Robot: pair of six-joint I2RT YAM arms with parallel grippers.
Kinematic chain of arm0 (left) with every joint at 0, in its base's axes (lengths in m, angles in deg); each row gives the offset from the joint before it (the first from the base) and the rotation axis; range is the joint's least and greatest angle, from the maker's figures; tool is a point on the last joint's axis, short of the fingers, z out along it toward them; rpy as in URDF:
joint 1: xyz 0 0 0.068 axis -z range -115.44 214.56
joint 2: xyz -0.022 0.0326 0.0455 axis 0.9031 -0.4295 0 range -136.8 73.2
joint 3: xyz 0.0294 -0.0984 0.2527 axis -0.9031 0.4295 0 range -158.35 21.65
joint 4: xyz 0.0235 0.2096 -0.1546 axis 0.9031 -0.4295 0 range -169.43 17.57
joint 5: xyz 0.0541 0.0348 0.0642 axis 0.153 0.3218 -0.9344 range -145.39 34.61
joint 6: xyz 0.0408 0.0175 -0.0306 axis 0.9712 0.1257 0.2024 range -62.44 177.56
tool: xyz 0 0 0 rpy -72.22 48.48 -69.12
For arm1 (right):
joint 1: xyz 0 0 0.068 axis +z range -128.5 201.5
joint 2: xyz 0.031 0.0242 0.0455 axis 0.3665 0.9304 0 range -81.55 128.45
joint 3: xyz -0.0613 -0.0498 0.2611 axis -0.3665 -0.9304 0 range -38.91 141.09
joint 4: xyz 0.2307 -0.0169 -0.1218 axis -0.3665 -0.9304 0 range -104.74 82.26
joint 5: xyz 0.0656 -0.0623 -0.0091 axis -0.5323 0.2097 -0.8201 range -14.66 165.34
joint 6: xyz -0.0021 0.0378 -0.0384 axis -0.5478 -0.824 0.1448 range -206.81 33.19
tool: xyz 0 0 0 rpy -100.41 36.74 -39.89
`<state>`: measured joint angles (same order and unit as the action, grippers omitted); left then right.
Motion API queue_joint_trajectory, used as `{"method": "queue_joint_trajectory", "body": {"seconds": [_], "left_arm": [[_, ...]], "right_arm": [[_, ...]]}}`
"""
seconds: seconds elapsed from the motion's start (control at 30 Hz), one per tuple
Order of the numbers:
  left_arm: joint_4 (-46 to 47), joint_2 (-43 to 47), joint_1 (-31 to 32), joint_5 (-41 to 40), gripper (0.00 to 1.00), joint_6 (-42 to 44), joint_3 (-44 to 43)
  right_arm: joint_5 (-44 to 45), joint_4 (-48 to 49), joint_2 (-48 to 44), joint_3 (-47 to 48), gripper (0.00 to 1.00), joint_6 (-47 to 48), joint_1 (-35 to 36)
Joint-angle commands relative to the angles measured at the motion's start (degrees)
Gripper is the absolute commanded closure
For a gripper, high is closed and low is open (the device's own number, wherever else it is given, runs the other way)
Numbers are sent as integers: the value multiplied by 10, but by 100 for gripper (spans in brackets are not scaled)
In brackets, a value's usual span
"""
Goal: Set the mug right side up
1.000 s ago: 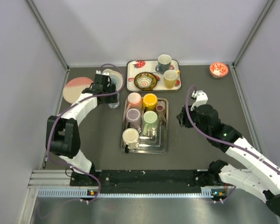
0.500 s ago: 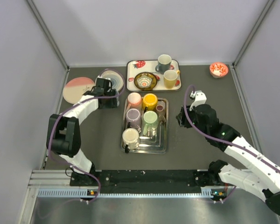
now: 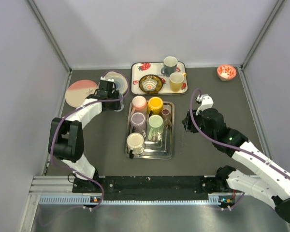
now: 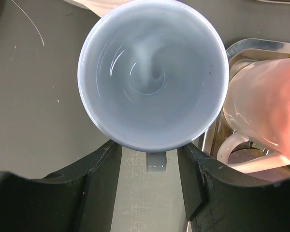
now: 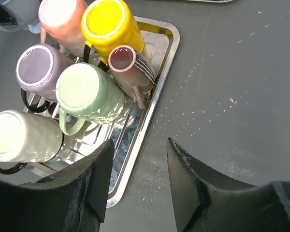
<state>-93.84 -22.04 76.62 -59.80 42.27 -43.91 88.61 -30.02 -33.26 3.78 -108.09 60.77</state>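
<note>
1. A metal tray sits at the middle of the table, with six mugs on it in two rows.
2. An upright mug stands on the table just beside the tray's far left corner.
3. Behind the metal tray lies a rear tray bearing a dish on the left and two cups on the right.
4. Two plates lie at the far left.
5. A small bowl sits at the far right corner.

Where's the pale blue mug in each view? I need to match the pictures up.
Top external: blue mug left of the tray, partly hidden by the left arm.
Left wrist: fills the upper centre, mouth up, handle between the fingers.
Right wrist: top-left corner, cropped.
Shared landmark: pink mug, in the tray corner beside it.
</note>
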Motion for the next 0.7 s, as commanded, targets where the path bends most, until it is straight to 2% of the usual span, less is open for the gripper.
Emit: {"method": "queue_joint_trajectory", "body": {"seconds": [0.0,0.1,0.2,0.23,0.33,0.43,0.57,0.67], "left_arm": [[44,13,-4,-18,45,-4,-1],[50,10,-5,-17,47,-5,1],[54,7,-5,-15,55,-5,2],[54,7,-5,-15,62,-5,3],[55,8,-5,-11,74,-4,6],[56,11,-5,-13,81,-3,10],[53,22,-5,-9,100,-3,16],[40,53,-5,-4,100,-21,33]], "right_arm": [[-2,23,0,-2,52,-8,5],[-3,24,2,-3,52,-8,5],[-4,24,4,-5,52,-9,5],[-4,24,4,-5,52,-10,5],[-5,26,4,-7,52,-10,5],[-5,26,4,-8,52,-11,5],[-9,26,3,-9,52,-13,5],[-15,29,4,-12,52,-15,5]]}}
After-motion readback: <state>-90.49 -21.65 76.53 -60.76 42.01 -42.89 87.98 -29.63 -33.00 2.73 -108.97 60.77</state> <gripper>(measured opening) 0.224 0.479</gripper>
